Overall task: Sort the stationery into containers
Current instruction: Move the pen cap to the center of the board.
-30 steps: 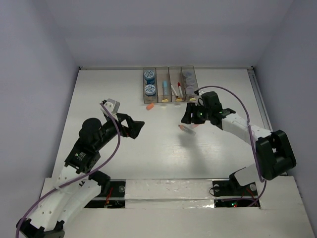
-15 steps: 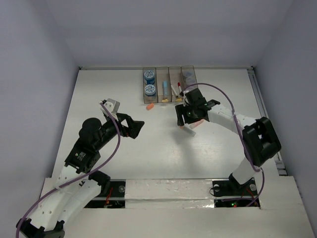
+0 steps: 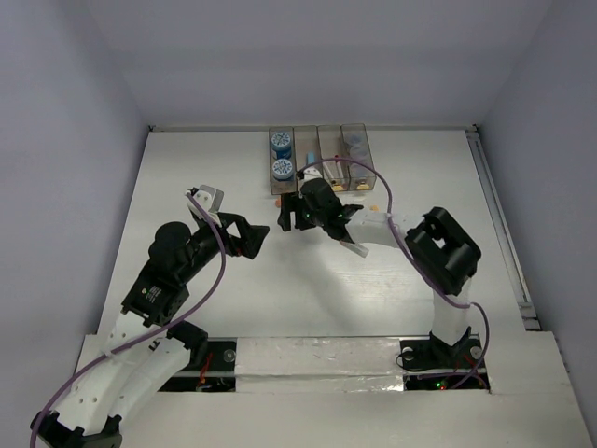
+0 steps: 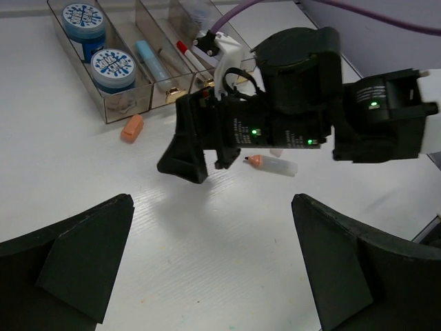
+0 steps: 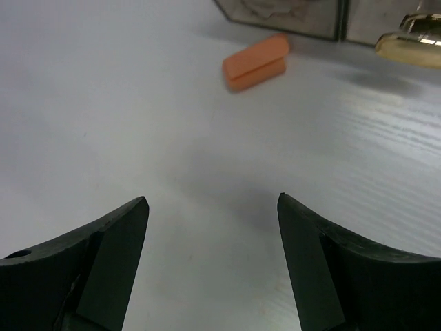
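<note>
Four containers point(image 3: 319, 131) stand joined in a row at the far side of the desk point(image 3: 187, 177). The leftmost holds two blue-topped rolls point(image 4: 112, 63). The next holds one light-blue stick point(image 4: 150, 58), and the third one red-capped marker point(image 4: 187, 52) and one thin pale stick. The rightmost has greyish pieces point(image 3: 354, 147) that I can't count from here.

One orange stick point(image 5: 256, 62) lies loose on the desk, just near of the leftmost bin. One white stick with a pinkish tip point(image 4: 272, 165) lies further right, partly under the right arm. That arm hides most of the bins' near ends, and from the left wrist I make out only a few tan knobs point(image 4: 174, 92).

The right fingers point(image 5: 96, 269) are spread wide with nothing between them, over the desk just near of the orange stick. The left fingers point(image 4: 69, 269) are spread too and empty, to the left of them and a little nearer.
</note>
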`<state>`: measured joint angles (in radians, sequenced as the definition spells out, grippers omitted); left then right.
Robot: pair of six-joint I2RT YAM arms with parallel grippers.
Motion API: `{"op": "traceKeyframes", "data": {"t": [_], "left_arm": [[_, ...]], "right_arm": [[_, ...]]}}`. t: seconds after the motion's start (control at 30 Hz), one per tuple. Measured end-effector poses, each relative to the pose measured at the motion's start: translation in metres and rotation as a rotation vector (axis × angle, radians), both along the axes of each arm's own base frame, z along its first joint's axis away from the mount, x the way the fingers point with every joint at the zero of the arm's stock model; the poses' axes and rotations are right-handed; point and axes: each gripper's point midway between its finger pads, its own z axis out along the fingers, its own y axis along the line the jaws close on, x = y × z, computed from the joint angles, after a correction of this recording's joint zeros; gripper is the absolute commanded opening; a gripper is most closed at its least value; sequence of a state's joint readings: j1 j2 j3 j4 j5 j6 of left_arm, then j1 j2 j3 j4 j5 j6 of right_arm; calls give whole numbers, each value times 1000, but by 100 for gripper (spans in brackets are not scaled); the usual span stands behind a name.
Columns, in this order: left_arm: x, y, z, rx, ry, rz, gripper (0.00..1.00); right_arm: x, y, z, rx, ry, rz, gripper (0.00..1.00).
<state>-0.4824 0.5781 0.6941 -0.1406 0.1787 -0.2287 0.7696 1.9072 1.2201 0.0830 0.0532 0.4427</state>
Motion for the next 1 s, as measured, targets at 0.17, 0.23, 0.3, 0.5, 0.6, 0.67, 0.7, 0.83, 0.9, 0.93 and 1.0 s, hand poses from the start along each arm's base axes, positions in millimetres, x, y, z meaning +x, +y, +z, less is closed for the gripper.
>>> {"op": "traceKeyframes", "data": {"t": [0.17, 0.23, 0.3, 0.5, 0.6, 0.67, 0.7, 0.83, 0.9, 0.93, 1.0], "left_arm": [[-1, 0, 1, -2, -3, 0, 99], [-1, 1, 1, -3, -5, 0, 99], [-1, 1, 2, -3, -7, 0, 99], [-2, 0, 2, -3, -8, -2, 99], [-4, -1, 1, -2, -5, -10, 99], [-4, -2, 1, -1, -4, -10, 99], [-4, -2, 1, -1, -3, -10, 99], [-4, -1, 1, -1, -4, -10, 99], [-4, -1, 1, -1, -4, -10, 99], [-4, -1, 1, -1, -4, -10, 99], [-4, -1, 1, -1, -4, -10, 99]], "right_arm": [[34, 8, -18, 9, -46, -132, 82], [46, 10, -24, 2, -63, -167, 82], [54, 14, -28, -7, -78, -187, 82], [65, 28, -34, -48, -133, -225, 77], [72, 34, -37, -66, -159, -238, 76], [77, 37, -37, -76, -175, -249, 75], [79, 38, -37, -82, -182, -253, 75], [89, 42, -38, -100, -208, -279, 70], [93, 41, -38, -109, -218, -297, 68], [94, 40, -38, -115, -219, -305, 65], [97, 38, -39, -125, -227, -323, 61]]}}
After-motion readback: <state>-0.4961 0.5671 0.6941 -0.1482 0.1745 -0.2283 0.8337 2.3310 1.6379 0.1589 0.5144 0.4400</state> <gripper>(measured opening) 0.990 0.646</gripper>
